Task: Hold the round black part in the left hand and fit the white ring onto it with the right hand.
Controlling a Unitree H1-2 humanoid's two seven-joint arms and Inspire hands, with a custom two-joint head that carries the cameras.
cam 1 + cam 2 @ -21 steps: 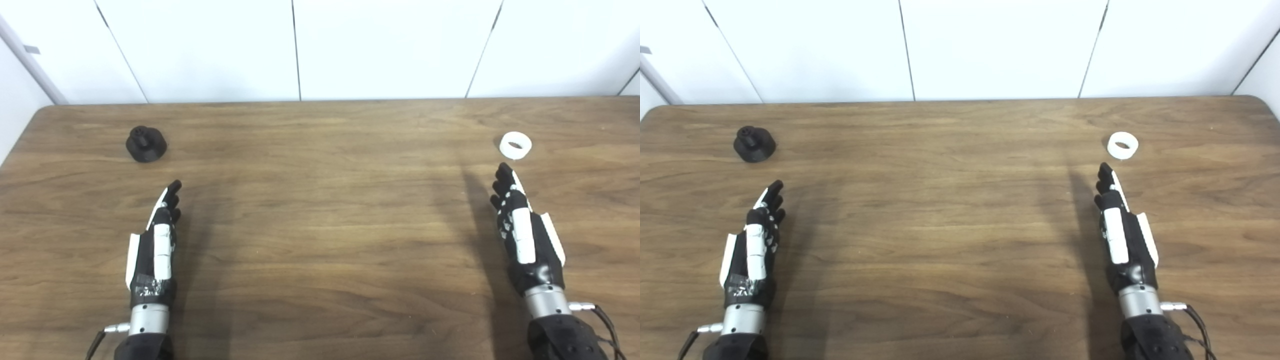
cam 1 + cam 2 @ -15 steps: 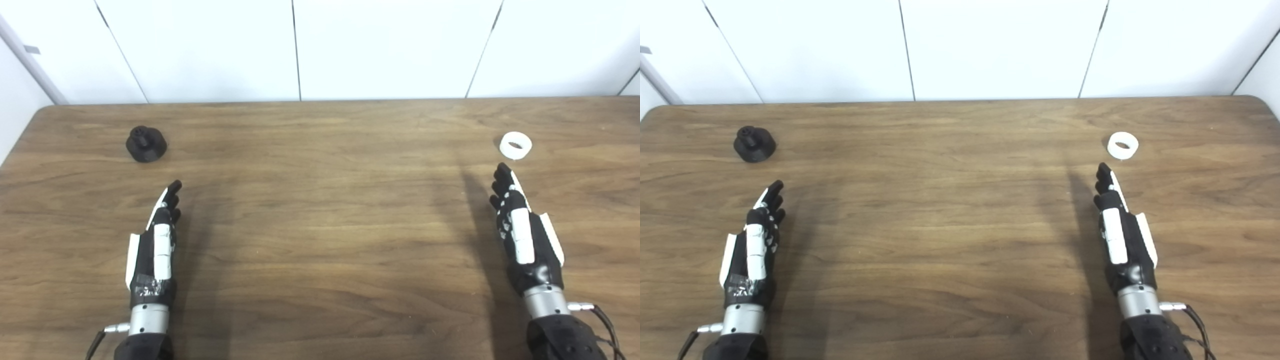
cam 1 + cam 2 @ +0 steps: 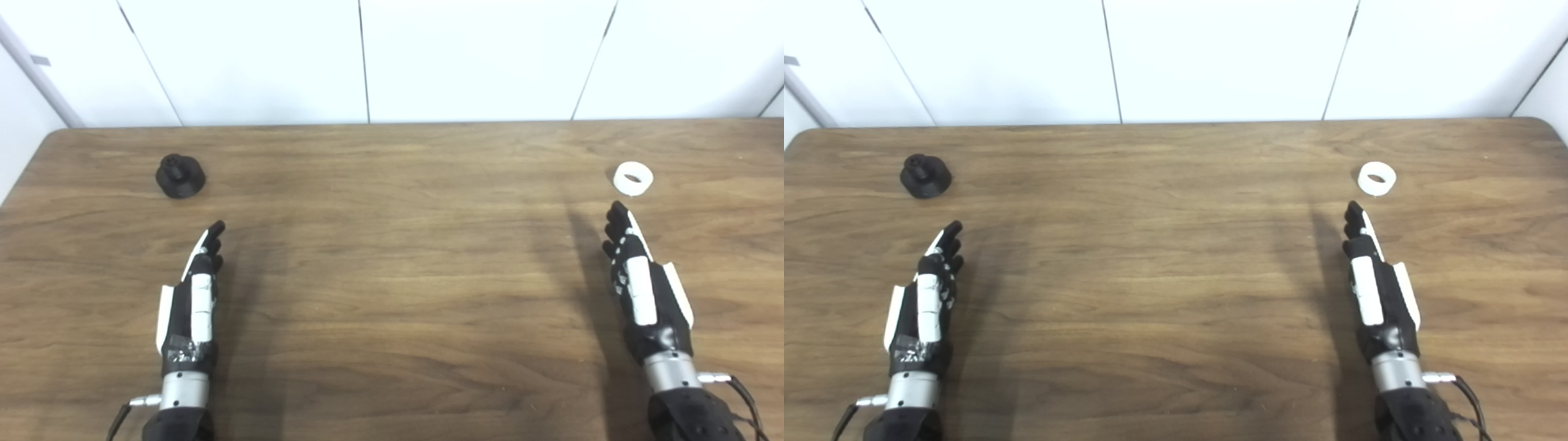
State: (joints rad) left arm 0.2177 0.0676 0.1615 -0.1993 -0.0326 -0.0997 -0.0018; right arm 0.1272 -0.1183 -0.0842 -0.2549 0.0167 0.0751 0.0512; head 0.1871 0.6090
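White ring [image 3: 633, 179] lies just beyond right hand [image 3: 643, 288], seemingly untouched.

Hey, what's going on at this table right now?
Nothing is being handled yet. The left hand and right hand are both open and empty above the wooden table. The round black part sits beyond the left hand, the white ring just past the right hand's fingertips, untouched.
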